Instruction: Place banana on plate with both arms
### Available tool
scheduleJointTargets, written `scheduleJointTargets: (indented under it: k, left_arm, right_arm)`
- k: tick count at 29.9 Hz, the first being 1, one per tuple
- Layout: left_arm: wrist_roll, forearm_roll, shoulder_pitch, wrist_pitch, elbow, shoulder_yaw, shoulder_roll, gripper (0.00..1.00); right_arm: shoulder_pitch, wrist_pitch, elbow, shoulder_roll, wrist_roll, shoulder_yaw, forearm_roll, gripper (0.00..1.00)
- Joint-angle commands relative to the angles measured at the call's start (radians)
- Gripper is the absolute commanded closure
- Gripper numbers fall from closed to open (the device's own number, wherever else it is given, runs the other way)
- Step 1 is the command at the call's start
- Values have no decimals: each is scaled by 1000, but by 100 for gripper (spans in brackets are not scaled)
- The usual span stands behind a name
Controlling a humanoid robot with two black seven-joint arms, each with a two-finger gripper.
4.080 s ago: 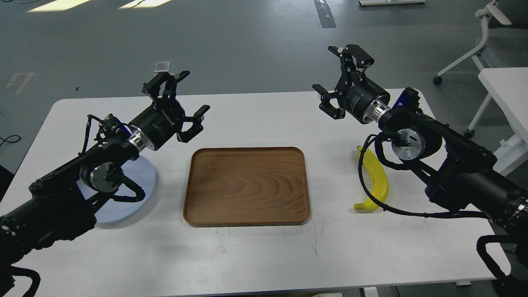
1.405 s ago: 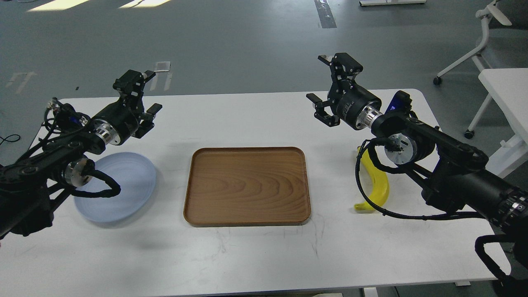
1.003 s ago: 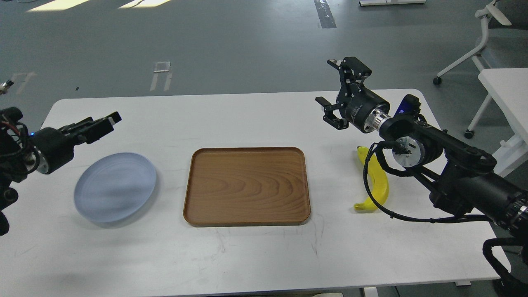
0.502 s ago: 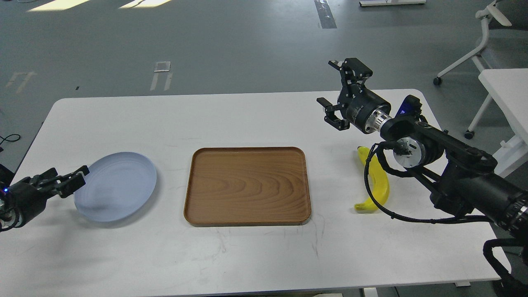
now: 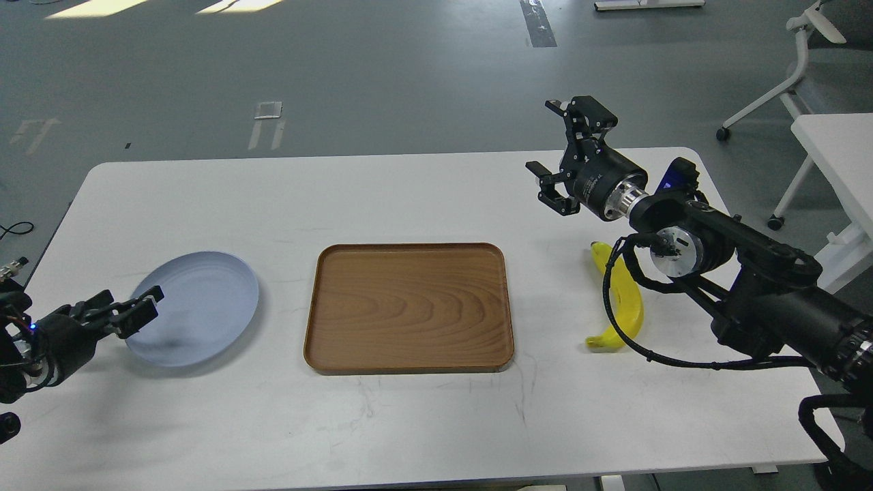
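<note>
The yellow banana (image 5: 631,303) lies on the white table at the right, and a black cable of my right arm crosses it. The pale blue plate (image 5: 198,303) sits at the left. My left gripper (image 5: 133,310) is low at the plate's left rim, fingers spread, holding nothing; I cannot tell if it touches the rim. My right gripper (image 5: 565,153) is open and empty, raised above the table behind and left of the banana.
A brown wooden tray (image 5: 409,354) lies in the middle of the table between plate and banana. A second white table (image 5: 835,146) and a chair base stand at the far right, beyond the table edge.
</note>
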Motion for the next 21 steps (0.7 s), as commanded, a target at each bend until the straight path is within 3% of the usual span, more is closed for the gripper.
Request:
scheduleJointTargets:
  k: [1, 13, 18, 21]
  left_arm:
    - [0, -1, 1, -5, 4, 0, 4, 10]
    - [0, -2, 13, -5, 43, 0, -10, 15]
    - [0, -2, 15, -8, 76, 0, -27, 26]
    - [0, -2, 26, -8, 83, 0, -30, 40]
  right_arm:
    - [-5, -4, 0, -1, 0, 1, 0, 0]
    - [-5, -4, -12, 7, 0, 1, 0, 0]
    - [-5, -4, -12, 5, 0, 1, 0, 0]
    - [-5, -4, -12, 7, 0, 1, 0, 0]
